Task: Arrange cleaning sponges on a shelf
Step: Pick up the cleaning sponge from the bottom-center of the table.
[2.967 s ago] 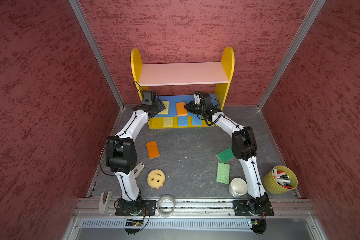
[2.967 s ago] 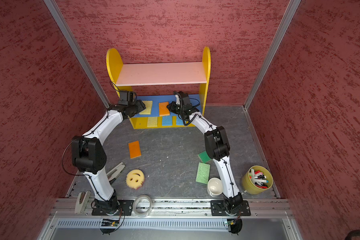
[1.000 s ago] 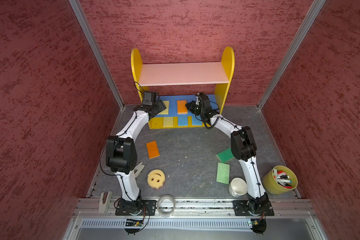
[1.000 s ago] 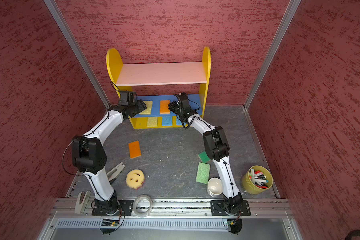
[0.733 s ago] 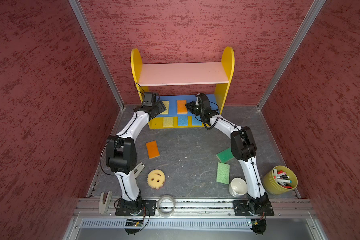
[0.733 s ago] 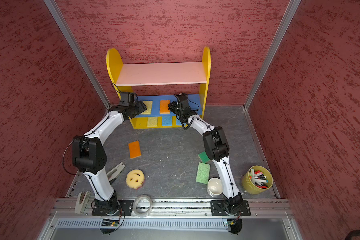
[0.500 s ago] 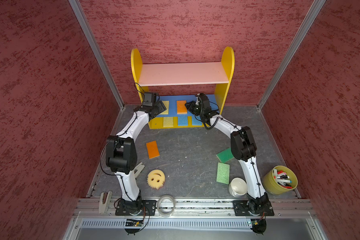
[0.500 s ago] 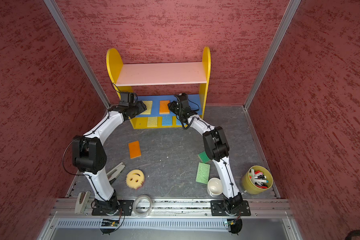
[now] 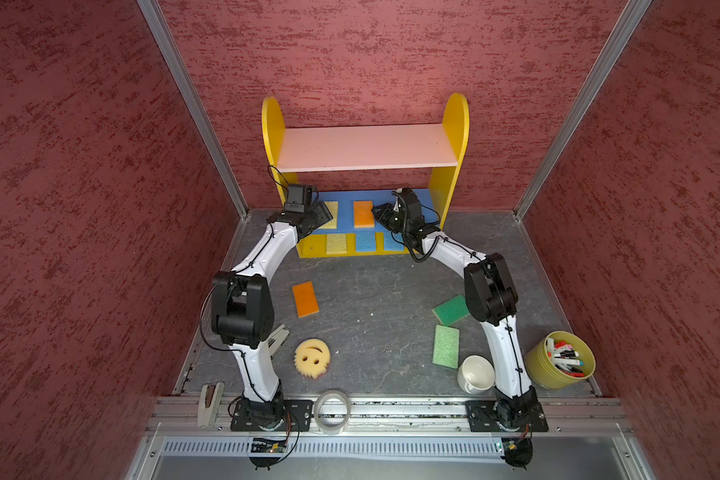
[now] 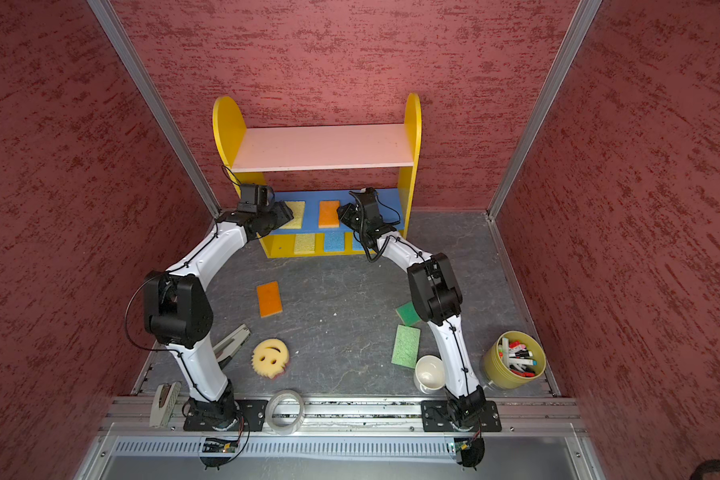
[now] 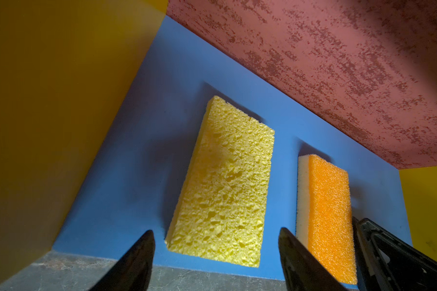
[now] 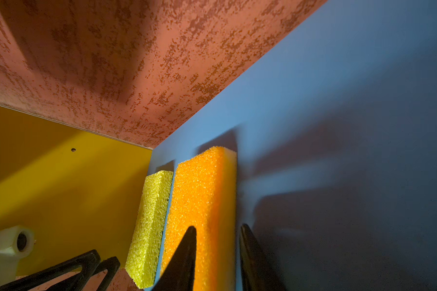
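Observation:
The shelf [image 9: 449, 124] stands at the back wall. On its blue middle board [image 9: 427, 199] lie a yellow sponge [image 11: 225, 181] and an orange sponge [image 12: 199, 201]. My left gripper [image 11: 215, 235] is open, its tips either side of the yellow sponge's near end without touching it. My right gripper [image 12: 217, 228] has its jaws a little apart at the orange sponge's near end, so it is open. The yellow base holds a yellow sponge [image 9: 336, 243] and two blue ones [image 9: 365, 241]. An orange sponge [image 9: 305, 298], a smiley sponge [image 9: 312, 357] and two green sponges [image 9: 446, 346] lie on the floor.
A white mug [image 9: 474, 373] and a yellow cup of markers [image 9: 560, 359] stand near the right arm's base. A clear tape ring [image 9: 332, 409] rests on the front rail. A grey stapler [image 9: 277, 336] lies by the left arm. Red walls close in on three sides.
My right gripper's jaws have parted from the orange sponge, which stays on the blue board. The left gripper's jaws have widened slightly. Both arms have hardly moved.

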You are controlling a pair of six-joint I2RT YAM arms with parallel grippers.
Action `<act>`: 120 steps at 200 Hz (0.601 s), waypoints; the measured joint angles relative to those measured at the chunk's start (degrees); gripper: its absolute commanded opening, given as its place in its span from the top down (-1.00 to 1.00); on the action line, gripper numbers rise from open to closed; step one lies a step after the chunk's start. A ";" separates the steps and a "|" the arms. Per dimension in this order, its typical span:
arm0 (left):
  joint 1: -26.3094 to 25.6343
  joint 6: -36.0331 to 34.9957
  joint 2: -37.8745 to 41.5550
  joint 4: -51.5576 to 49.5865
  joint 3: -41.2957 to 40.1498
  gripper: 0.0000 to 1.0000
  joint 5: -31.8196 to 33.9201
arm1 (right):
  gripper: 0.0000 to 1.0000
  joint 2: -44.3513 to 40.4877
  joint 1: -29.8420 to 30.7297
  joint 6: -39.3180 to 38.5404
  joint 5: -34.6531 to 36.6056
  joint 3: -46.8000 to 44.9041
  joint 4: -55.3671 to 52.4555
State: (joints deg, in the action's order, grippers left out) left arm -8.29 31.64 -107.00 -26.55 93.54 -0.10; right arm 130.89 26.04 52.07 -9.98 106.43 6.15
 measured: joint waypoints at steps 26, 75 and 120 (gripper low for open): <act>0.02 -0.02 1.60 -0.07 -0.83 -0.55 0.07 | 0.32 -1.97 0.00 -0.04 0.50 -2.78 0.02; -0.09 -0.57 5.66 -0.11 -3.08 -0.55 -0.04 | 0.32 -5.99 0.00 -0.98 0.96 -8.15 0.22; -0.44 -0.87 12.76 -0.70 -11.39 -0.55 0.31 | 0.32 -18.27 0.00 -2.84 1.66 -21.20 2.45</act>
State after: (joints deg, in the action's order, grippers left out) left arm -8.73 30.76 -94.24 -27.24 82.15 0.21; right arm 112.62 26.04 49.23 -8.32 85.23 8.60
